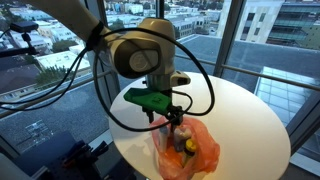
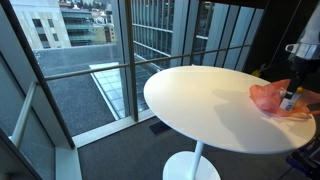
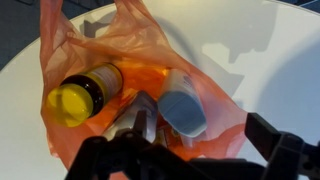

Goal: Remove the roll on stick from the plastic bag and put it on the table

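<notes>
Wrist view: the gripper (image 3: 185, 162) appears only as a dark silhouette along the lower edge, cut off by the frame, but both its fingertips are visible. The two finger masses stand wide apart and hold nothing. They sit above the plastic bag (image 3: 60, 60), and contact with the bag cannot be determined. The roll on stick (image 3: 185, 108) lies inside the bag, right of centre, with its light blue cap toward the camera and its body partly veiled by orange film. A bottle (image 3: 88, 95) with a yellow cap lies beside it, on the left side of the bag. Its light label is unreadable. A grey item between them cannot be identified. In an exterior view the bag (image 2: 268, 97) rests on the table (image 2: 200, 100), and the arm above it is cropped.
</notes>
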You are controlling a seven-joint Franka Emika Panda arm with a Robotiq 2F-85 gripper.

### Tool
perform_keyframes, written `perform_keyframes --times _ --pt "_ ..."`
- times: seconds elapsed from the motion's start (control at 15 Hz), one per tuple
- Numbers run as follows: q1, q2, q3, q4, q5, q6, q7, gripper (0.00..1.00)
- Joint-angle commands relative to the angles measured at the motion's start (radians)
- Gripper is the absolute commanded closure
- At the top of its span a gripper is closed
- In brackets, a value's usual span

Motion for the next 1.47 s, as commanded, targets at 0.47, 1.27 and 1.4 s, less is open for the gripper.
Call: perform_keyframes --times 0.47,1.27,1.4 --pt "-0.016 0.016 -0.013 0.014 0.020 0.017 -0.100 0.55" --pt "0.005 -0.083 0.015 0.016 0.009 -0.044 -0.059 0.89" --pt "0.025 -0.109 0.034 0.019 0.017 -0.068 -0.054 0.89"
